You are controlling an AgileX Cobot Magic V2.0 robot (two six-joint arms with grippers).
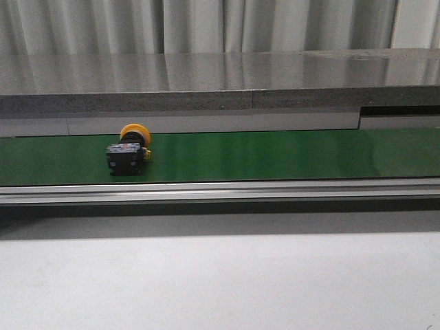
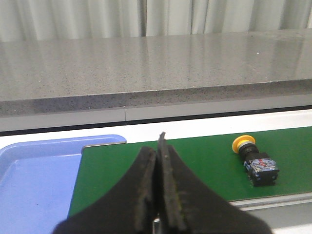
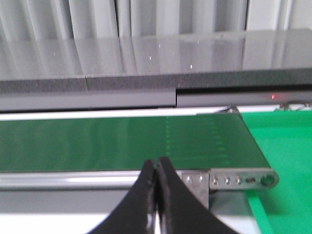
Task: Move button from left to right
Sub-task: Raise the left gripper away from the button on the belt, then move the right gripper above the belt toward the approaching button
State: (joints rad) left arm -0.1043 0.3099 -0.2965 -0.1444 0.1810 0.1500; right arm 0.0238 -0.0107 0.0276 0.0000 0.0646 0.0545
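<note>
The button (image 1: 128, 149) lies on its side on the green conveyor belt (image 1: 275, 155), left of middle in the front view, its orange-yellow cap toward the back. It also shows in the left wrist view (image 2: 254, 160), off to one side of my left gripper (image 2: 158, 151). The left gripper is shut and empty, on the near side of the belt. My right gripper (image 3: 156, 165) is shut and empty, held back on the near side of the belt. Neither gripper shows in the front view.
A blue tray (image 2: 34, 180) sits at the belt's left end. A metal rail (image 1: 220, 190) runs along the belt's near edge, with a bracket (image 3: 239, 180) at the right end beside a green surface (image 3: 282, 146). A grey shelf (image 1: 206, 82) runs behind the belt.
</note>
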